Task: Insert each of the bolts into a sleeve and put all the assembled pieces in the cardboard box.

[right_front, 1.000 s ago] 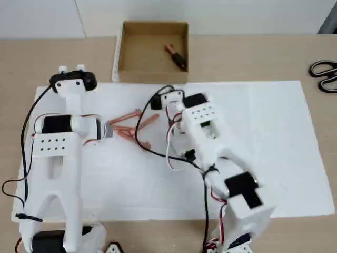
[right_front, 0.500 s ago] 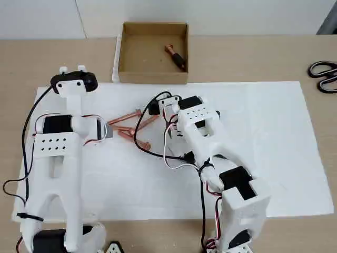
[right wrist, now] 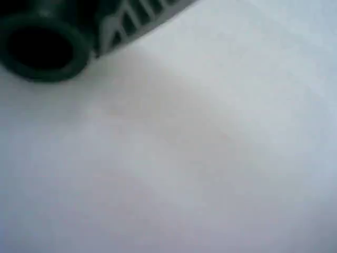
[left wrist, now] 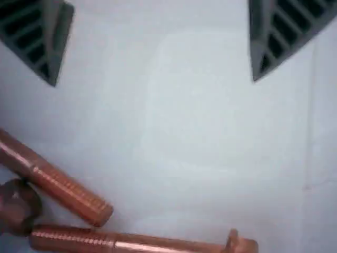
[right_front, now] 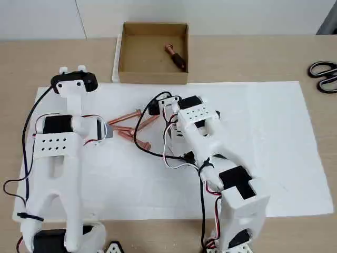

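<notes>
A: Where is there room to pass?
B: The far right of the white sheet [right_front: 274, 137] is bare; the cardboard box [right_front: 152, 78] stands open-topped, one piece [right_front: 175, 56] near its right wall.
A: And in the way?
B: The left arm [right_front: 58, 147] and right arm [right_front: 197, 121] flank the bolts [right_front: 126, 116]; a black cable [right_front: 140, 138] loops just beside them.

A light wooden table [right_front: 263, 58] is seen from above, filling most of the high view. Its middle is covered by a large white sheet [right_front: 274, 137], slightly creased, with bare wood left along the top, the left and the right edges. Across the top of the frame a white wall [right_front: 210, 16] is shown behind the table, marked by a thin slanted seam at the upper left. A pair of black-handled scissors [right_front: 324, 75] is laid on the wood at the right edge. Everything is lit softly and evenly, with only faint shadows cast.
</notes>
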Motion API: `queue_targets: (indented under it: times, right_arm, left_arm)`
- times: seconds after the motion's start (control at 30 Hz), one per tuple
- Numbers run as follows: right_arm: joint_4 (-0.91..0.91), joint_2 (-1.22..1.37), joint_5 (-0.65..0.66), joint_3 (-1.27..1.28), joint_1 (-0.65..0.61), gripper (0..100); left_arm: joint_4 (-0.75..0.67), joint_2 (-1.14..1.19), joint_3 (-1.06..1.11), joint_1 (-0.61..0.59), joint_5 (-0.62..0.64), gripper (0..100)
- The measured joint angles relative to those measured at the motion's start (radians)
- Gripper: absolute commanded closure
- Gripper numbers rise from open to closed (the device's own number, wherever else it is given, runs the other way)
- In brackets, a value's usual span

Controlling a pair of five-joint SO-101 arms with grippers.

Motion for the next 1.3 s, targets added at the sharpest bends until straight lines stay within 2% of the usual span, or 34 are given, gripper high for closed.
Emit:
queue_targets:
  times: [0.3, 0.43, 0.57, 0.8, 0.97, 1.17, 1.3]
  right_arm:
    - [0.006, 0.003, 0.0, -0.006, 0.0, 88.6]
    - [0.006, 0.008, 0.0, -0.008, 0.0, 99.8]
    - [0.011, 0.012, 0.002, -0.023, 0.006, 99.3]
    - [0.189, 0.031, 0.049, -0.189, 0.006, 99.4]
    - [0.275, -0.049, 0.08, -0.347, 0.061, 99.5]
    - [0.282, -0.272, 0.087, -0.368, 0.135, 99.5]
    - [0.284, -0.347, 0.087, -0.331, 0.224, 99.5]
  left_arm:
    - [0.0, 0.0, 0.0, 0.0, 0.0, 78]
    - [0.0, 0.0, 0.0, 0.0, 0.0, 78]
    - [0.0, 0.0, 0.0, 0.0, 0.0, 78]
    - [0.043, 0.006, -0.058, 0.0, -0.002, 78]
    - [0.138, 0.009, -0.195, 0.0, -0.008, 78]
    - [0.181, 0.038, -0.27, 0.02, -0.11, 78]
    - [0.181, 0.153, -0.33, 0.02, -0.061, 78]
